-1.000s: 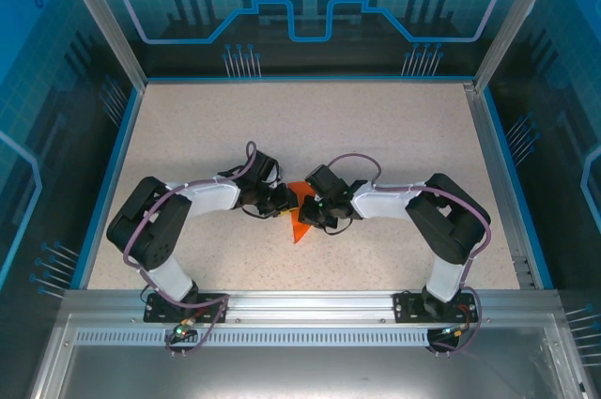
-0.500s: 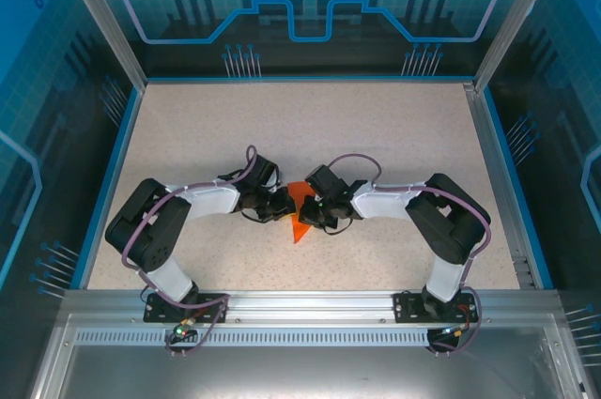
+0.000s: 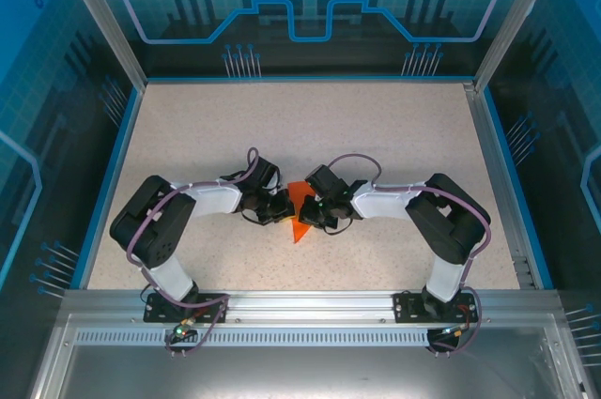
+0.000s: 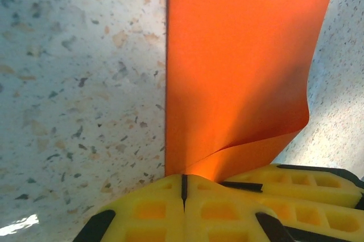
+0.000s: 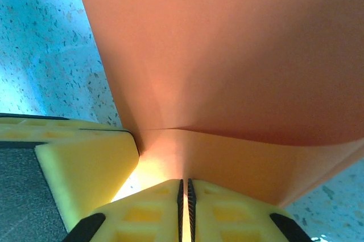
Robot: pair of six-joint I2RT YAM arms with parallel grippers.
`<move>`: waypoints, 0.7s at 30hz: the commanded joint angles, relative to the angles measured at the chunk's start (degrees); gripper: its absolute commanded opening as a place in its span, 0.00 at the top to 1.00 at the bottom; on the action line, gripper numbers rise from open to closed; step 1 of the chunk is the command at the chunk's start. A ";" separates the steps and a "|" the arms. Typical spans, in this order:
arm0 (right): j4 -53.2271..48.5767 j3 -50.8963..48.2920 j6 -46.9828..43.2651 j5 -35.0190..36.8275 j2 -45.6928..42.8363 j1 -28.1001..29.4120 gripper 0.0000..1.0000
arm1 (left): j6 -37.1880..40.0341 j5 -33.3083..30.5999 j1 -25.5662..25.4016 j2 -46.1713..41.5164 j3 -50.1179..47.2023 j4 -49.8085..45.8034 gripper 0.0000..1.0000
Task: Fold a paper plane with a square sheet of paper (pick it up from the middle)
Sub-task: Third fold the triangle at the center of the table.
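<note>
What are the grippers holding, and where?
Both are at the orange paper: the left gripper shut on its left side, the right gripper slightly open at its right side.

the square sheet of paper (image 4: 239,65) runs off the top of both wrist views.

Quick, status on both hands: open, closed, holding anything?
Left hand: closed, pinching an edge of the orange paper.
Right hand: slightly open, at the same orange paper.

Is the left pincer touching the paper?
Touching. The left wrist view shows the left pincer shut, with the paper pinched in its closed seam.
</note>
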 commanded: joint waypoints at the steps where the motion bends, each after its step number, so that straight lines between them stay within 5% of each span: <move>1: 0.60 -0.75 -0.51 -0.59 -1.90 -0.16 0.87 | 0.98 -1.67 -0.32 0.94 -0.18 -1.96 1.00; 8: 5.65 -5.63 -6.60 -2.89 -8.89 -2.19 0.86 | 2.23 -4.30 -0.38 1.07 0.13 -4.56 1.00; 21: 6.73 -6.67 -12.01 -6.40 -4.31 -5.05 0.91 | 3.09 -5.15 -0.39 1.82 0.90 -6.34 1.00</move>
